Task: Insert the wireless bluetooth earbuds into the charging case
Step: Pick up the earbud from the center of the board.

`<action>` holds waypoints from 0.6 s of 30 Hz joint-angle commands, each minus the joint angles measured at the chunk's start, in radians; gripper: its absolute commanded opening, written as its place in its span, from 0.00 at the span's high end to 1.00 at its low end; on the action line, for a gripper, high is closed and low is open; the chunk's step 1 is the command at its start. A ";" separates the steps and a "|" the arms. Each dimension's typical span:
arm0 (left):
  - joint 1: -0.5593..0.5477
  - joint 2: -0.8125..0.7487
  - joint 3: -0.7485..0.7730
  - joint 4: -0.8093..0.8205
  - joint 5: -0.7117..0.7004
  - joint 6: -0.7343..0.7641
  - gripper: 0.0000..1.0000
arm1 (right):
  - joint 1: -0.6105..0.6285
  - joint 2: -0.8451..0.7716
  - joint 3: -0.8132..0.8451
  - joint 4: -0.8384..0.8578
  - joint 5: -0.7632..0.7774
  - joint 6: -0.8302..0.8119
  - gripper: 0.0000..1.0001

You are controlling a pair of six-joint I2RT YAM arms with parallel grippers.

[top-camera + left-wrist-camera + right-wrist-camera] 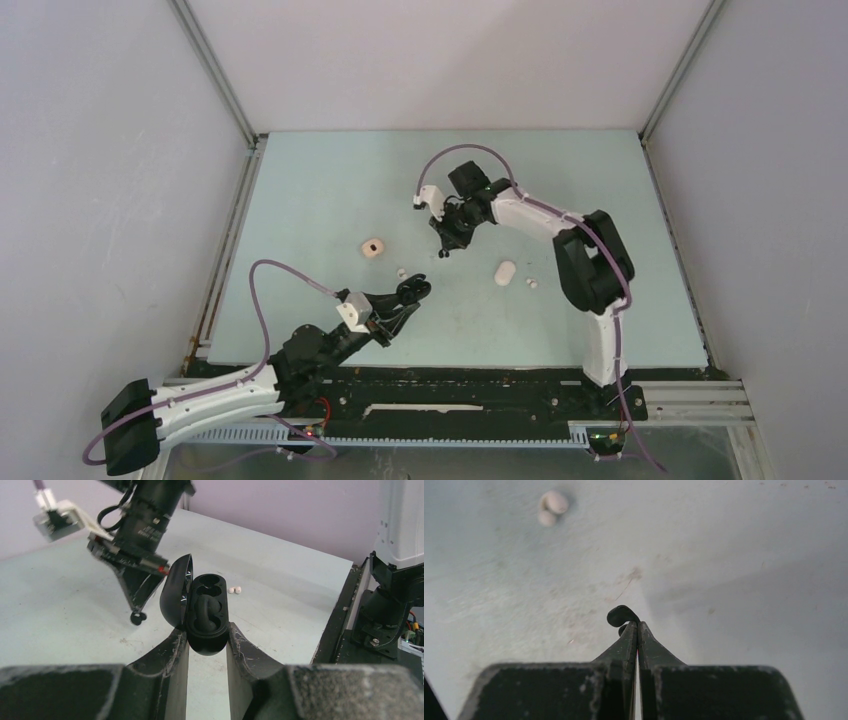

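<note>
**Spotter:** Where's the bud?

**Me:** Black earbud (pixel 621 615) is pinched at the very tips of my right gripper (pixel 637 625). The fingers are pressed together on it and most of the bud pokes out past them. It hangs just above the table (pixel 320 180), not resting on it.

**Spotter:** And the case?

**Me:** Black charging case (pixel 206 615) is clamped between the fingers of my left gripper (pixel 206 630), held off the table with its wells facing up. Its long axis runs straight out along those fingers, one well nearer the wrist, one farther.

**Spotter:** How do they sit to each other?

**Me:** Close, not touching. From above, the case lies toward the near-left of the bud. In the left wrist view the open lid (pixel 175 597) stands upright between the bud and the wells. I reckon the right arm has to lift over the lid, then lower in.

**Spotter:** Anything else?

**Me:** A pale earbud pair (pixel 551 507) lies loose on the table, well apart.
</note>
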 commanded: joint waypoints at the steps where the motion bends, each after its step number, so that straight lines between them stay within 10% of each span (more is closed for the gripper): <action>1: -0.003 -0.010 -0.125 0.047 0.005 0.011 1.00 | 0.004 -0.231 -0.130 0.116 0.003 0.042 1.00; 18: -0.002 0.139 -0.084 0.119 0.135 0.030 1.00 | 0.023 -0.811 -0.250 -0.080 -0.057 -0.047 1.00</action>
